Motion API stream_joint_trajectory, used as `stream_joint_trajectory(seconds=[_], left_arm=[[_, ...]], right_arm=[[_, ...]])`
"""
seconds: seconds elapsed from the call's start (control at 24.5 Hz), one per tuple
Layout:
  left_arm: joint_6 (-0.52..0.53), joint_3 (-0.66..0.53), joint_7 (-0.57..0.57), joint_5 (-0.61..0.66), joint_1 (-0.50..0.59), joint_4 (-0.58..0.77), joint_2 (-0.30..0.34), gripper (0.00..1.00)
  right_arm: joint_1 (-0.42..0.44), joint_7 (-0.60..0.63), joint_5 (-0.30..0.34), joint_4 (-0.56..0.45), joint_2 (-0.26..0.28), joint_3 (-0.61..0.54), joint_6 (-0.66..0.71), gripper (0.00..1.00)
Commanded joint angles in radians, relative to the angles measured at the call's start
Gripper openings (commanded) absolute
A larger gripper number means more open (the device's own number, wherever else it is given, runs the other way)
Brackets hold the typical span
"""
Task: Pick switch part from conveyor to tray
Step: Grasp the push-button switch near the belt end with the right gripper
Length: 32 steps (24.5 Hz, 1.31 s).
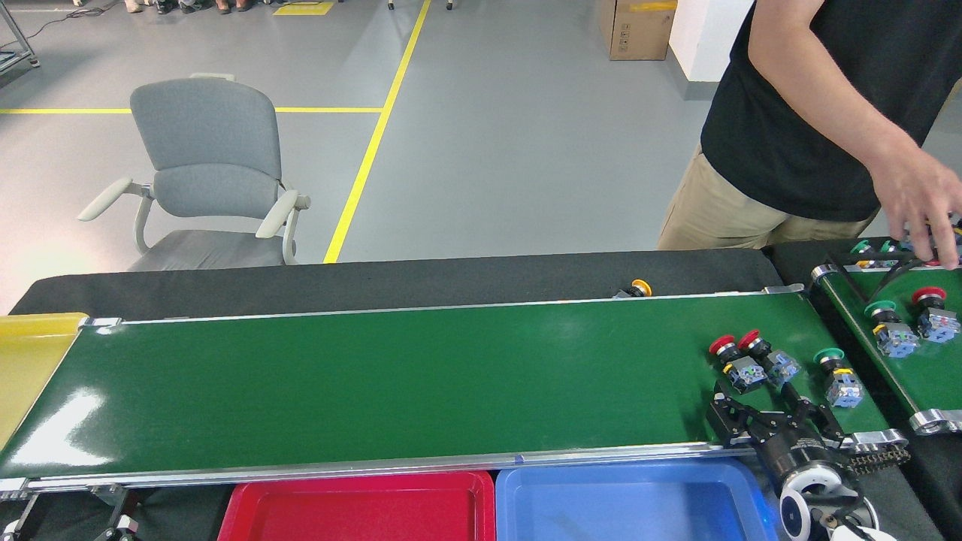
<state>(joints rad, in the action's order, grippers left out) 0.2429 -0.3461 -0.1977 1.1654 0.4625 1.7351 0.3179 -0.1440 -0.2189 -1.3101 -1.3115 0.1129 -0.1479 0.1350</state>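
With its jaws spread wide, right gripper (768, 406) sits lower right over the conveyor (391, 383), just below 2 red switch parts (745, 362), not touching; green switch part (838, 376) just right; blue tray (631, 503) and red tray (361, 511) along bottom edge; left gripper partly visible at lower left corner.

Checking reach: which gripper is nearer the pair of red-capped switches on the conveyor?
Right. The right gripper, open, sits just below the red-capped switches at the near edge of the conveyor. The left gripper is only partly in view, at the lower left corner.
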Motion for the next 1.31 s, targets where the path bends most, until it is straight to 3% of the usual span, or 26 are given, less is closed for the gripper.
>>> stream_joint_trajectory(seconds=[0.0,0.12,0.33,0.37,0.45,0.57,0.69,0.82,0.9,1.02,1.14,1.18,1.22,1.26], left_arm=[[0.003,-0.004,-0.002,0.002,-0.007,0.007,0.010,1.00],[0.003,-0.002,-0.002,0.002,-0.012,0.006,0.010,1.00],[0.004,-0.002,0.001,0.002,-0.024,0.006,0.012,1.00],[0.004,-0.002,0.001,0.002,-0.025,0.006,0.012,1.00],[0.004,-0.002,0.003,0.002,-0.027,0.003,0.012,1.00],[0.004,-0.002,0.003,0.002,-0.024,-0.003,0.012,1.00],[0.007,-0.002,0.003,0.002,-0.024,-0.005,0.012,1.00],[0.007,-0.002,0.003,0.002,-0.019,-0.005,0.010,1.00],[0.007,-0.002,0.003,0.002,-0.018,-0.002,0.010,1.00],[0.007,-0.002,0.003,0.002,-0.019,-0.002,0.009,1.00],[0.007,-0.002,0.003,0.002,-0.024,-0.005,0.009,1.00],[0.007,-0.002,0.003,0.003,-0.027,-0.006,0.010,1.00],[0.007,-0.002,0.003,0.002,-0.028,-0.006,0.010,1.00],[0.007,-0.002,0.003,0.002,-0.028,-0.006,0.010,1.00]], right_arm=[[-0.023,0.010,0.000,-0.008,0.013,-0.001,-0.002,0.99],[-0.031,0.010,0.000,0.005,0.011,0.001,-0.002,0.99],[-0.123,0.010,-0.001,0.095,0.004,0.056,-0.006,0.98],[-0.141,0.016,-0.001,0.118,0.001,0.071,-0.014,0.93],[-0.152,0.049,-0.001,0.146,0.013,0.128,-0.032,0.69],[-0.152,0.079,0.008,0.146,0.027,0.176,-0.029,0.24],[-0.151,0.104,0.009,0.138,0.027,0.179,-0.023,0.09],[-0.149,0.115,0.009,0.103,0.021,0.183,0.026,0.07],[-0.135,0.119,0.009,0.020,0.014,0.205,0.129,0.07],[-0.088,0.164,0.009,-0.118,-0.001,0.306,0.293,0.07],[-0.086,0.171,0.009,-0.156,-0.027,0.464,0.440,0.07],[-0.086,0.171,0.008,-0.156,-0.042,0.521,0.492,0.11],[-0.088,0.171,0.003,-0.155,-0.061,0.573,0.531,0.26],[-0.088,0.173,-0.001,-0.156,-0.079,0.620,0.551,0.52]])
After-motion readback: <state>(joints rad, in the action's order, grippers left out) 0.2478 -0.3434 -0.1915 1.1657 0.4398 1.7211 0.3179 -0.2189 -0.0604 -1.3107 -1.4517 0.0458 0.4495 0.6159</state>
